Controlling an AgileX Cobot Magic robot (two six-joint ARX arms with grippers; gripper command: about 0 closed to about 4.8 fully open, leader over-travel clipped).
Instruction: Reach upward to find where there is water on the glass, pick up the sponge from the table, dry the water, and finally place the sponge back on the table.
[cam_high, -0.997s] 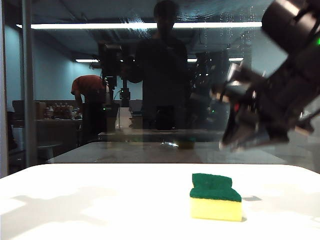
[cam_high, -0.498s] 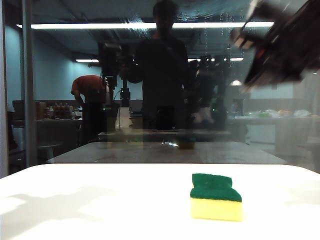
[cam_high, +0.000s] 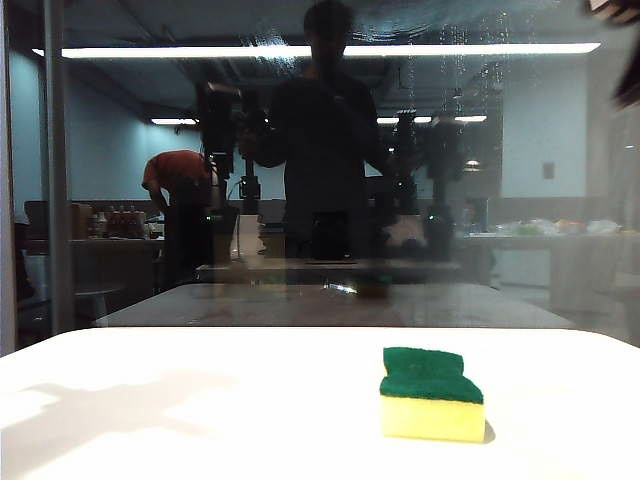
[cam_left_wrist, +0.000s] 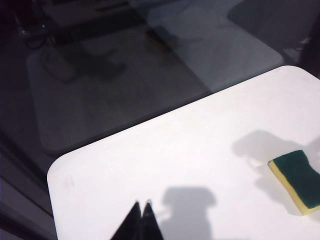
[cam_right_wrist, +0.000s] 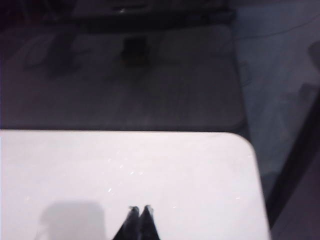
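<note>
The sponge (cam_high: 432, 395), yellow foam under a green scouring top, lies alone on the white table (cam_high: 200, 400), right of its middle. It also shows in the left wrist view, the sponge (cam_left_wrist: 296, 177) well off to the side of my left gripper (cam_left_wrist: 141, 204), which hovers shut and empty above the table (cam_left_wrist: 175, 150). My right gripper (cam_right_wrist: 139, 208) is shut too, with nothing in it, high over the table (cam_right_wrist: 125, 165) near its rounded corner. Thin pale water (cam_high: 487, 70) streaks run down the upper right of the dark glass (cam_high: 560, 200). Of the right arm (cam_high: 630, 75) only a dark piece shows at the exterior view's top right edge.
A grey vertical frame bar (cam_high: 57, 170) stands at the left of the pane. The glass mirrors a standing person (cam_high: 325, 150), both arms and a dim room with tables. The table's far edge (cam_high: 320, 330) runs close to the glass.
The right arm has swung up and to the right, almost out of the exterior view, and its jaws have shut. The sponge has not moved.
</note>
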